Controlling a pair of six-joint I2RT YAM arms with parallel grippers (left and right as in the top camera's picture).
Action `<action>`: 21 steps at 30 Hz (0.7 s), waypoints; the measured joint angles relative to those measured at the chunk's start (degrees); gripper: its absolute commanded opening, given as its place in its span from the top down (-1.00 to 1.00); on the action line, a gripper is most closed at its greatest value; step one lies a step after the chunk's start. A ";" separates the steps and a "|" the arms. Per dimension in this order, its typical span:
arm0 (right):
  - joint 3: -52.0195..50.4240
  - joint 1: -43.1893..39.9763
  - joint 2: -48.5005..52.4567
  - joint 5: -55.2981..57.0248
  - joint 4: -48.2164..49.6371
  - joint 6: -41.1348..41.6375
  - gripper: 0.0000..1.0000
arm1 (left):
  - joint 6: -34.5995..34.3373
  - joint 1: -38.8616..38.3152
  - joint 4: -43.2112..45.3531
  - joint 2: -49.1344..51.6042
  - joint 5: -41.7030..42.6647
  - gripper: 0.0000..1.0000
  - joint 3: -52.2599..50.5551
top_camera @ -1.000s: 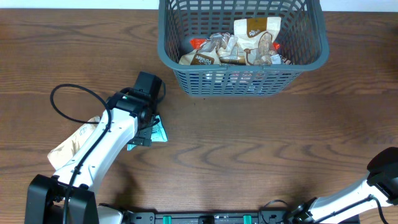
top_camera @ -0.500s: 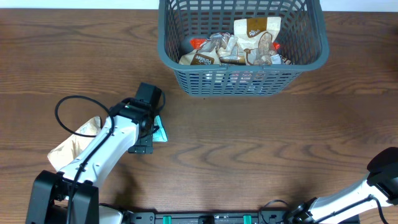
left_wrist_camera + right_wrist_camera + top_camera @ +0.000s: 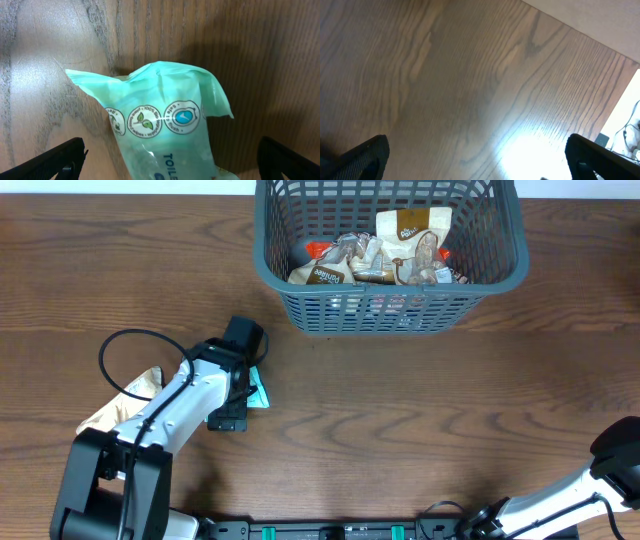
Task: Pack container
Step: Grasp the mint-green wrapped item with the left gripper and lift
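Nearest us, the right gripper (image 3: 480, 155) hangs over bare table (image 3: 420, 410), jaws spread wide, holding nothing. A tan packet (image 3: 110, 415) lies partly under the left arm. A little further out, the left gripper (image 3: 172, 157) straddles the green packet (image 3: 165, 115), jaws equally wide, one finger off each side, nothing pinched yet. We judge this the pick. We want to come straight down, centre the pouch between the fingers, and close across its filled body rather than the thin crimped end, which looks likely to slip or fold. Farthest off, at the table's far edge, the container (image 3: 390, 305) sits upright, snack packets (image 3: 380, 255) heaped on its floor. We lift high enough to clear its thick rim before letting go.
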 measured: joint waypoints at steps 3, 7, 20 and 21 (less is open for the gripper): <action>0.00 0.00 0.02 0.00 -0.02 0.00 -0.99 | 0.00 0.00 0.00 0.04 0.00 -0.97 0.00; 0.00 0.00 0.02 0.00 0.00 0.00 -0.99 | -0.02 0.00 0.33 0.50 -0.02 -0.97 0.00; 0.00 0.00 0.02 0.00 -0.22 0.00 -0.98 | -0.04 0.00 0.42 2.25 -0.04 -0.90 0.00; 0.00 0.00 0.02 0.00 -0.22 0.00 -0.99 | -0.02 0.00 0.42 2.25 -0.04 -0.90 0.00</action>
